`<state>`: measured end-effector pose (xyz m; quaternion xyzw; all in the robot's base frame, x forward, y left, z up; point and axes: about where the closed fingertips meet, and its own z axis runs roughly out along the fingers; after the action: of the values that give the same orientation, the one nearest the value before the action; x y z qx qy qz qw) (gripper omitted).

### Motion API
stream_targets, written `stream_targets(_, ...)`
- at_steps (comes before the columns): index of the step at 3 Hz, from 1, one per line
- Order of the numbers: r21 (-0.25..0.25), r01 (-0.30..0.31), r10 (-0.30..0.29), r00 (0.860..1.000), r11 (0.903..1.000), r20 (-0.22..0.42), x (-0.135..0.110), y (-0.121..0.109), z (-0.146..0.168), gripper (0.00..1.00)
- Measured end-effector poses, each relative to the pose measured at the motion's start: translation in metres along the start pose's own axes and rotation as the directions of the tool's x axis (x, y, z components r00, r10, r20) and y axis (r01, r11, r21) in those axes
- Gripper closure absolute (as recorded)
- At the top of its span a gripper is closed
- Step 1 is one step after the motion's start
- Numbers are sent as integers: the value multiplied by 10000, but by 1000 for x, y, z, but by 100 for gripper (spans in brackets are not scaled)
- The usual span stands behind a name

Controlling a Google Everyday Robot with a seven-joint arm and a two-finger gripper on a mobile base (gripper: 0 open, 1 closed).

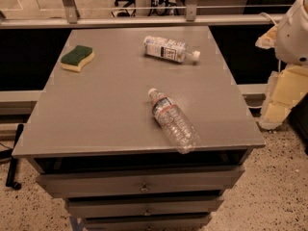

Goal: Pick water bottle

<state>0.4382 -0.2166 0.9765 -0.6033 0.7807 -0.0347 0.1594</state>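
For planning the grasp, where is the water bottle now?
The water bottle lies on its side, front right on the cabinet top, in front of the labelled bottle; the gripper is in view at the right edge.

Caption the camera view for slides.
Water bottle on its side near the front of the cabinet top; gripper hangs off to the right.

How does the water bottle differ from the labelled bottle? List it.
The water bottle is clear, ribbed, with a narrow red-striped label; the labelled bottle is wrapped in white print. The water bottle lies nearer the camera, cap pointing back-left; the labelled bottle lies farther back, cap right. Both lie flat, white-capped. The hand is in view at the right edge.
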Motion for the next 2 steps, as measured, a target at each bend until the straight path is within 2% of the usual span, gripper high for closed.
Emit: stream_targets(2,5,43,-43,9999,10000,164,-2,-2,-1,0)
